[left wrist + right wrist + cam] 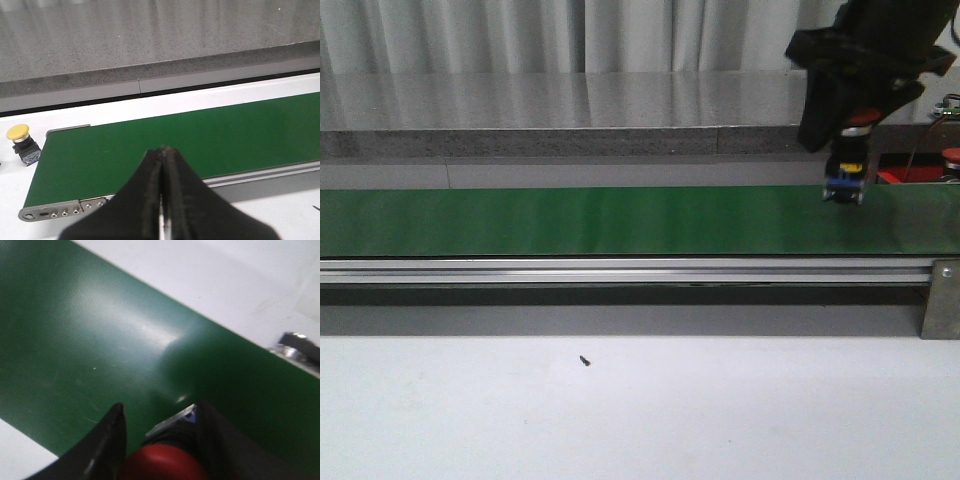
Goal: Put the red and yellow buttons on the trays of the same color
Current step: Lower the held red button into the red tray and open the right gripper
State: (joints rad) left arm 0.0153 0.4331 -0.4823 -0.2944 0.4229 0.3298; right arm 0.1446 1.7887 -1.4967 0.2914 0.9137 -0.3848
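The small red-capped push button (162,463) with a dark grey body sits clamped between the black fingers of the right gripper (847,180), at the bottom centre of the right wrist view. In the front view it hangs at the upper right, just over the far edge of the long green belt (600,220); whether it touches the belt cannot be told. Just right of it, at the frame's right edge, a small part of the flat bright red plastic tray (905,174) shows. A second button, yellow-capped (21,141), stands at the left edge of the left wrist view, on the white table (10,195) just beside the belt's end. The left gripper (162,200), bottom centre there, has its black fingers pressed together, holding nothing.
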